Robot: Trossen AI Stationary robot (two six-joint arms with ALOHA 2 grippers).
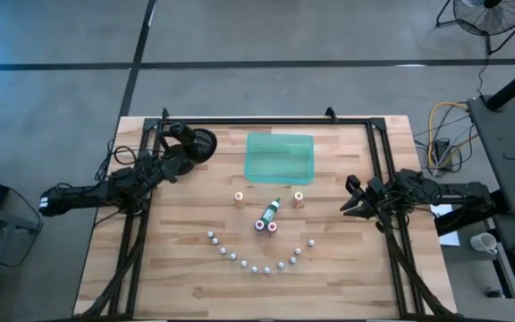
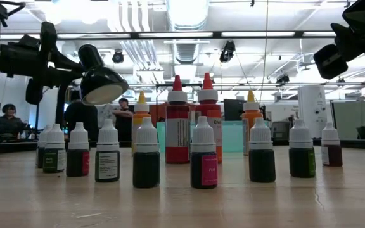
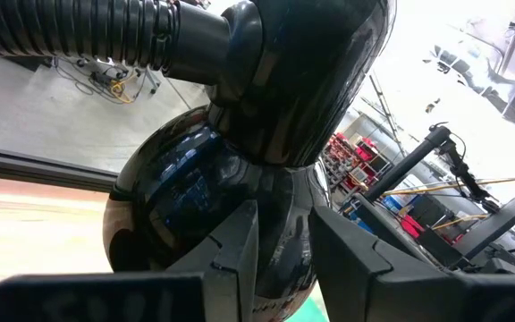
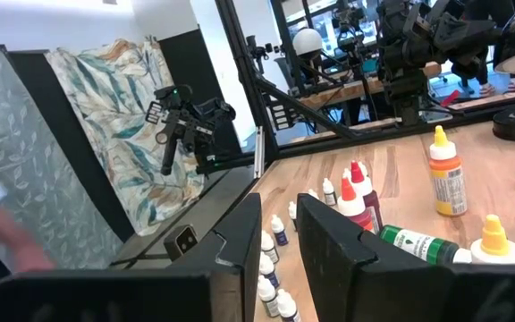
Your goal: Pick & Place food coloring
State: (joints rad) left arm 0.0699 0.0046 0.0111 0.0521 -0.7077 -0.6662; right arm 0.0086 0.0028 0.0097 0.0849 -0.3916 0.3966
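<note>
I keep the left gripper [image 1: 184, 154], clamped on the black desk lamp [image 1: 200, 143], back by the green tray [image 1: 280, 157]. The right gripper [image 1: 350, 199], nearly shut and empty, hovers near the food coloring [image 1: 262, 238]; I judge it must widen before descending between close-set bottles.

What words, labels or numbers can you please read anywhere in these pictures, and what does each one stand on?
None can be read with certainty.
Tall red plastic bottle, low view: white label with printed lines, too small to read.
Small pink-labelled dark bottle with white cap: a short word, blurred.
Green bottle lying on its side, right wrist view: white label print, too blurred.
Orange dropper bottle: label print unreadable.
</note>
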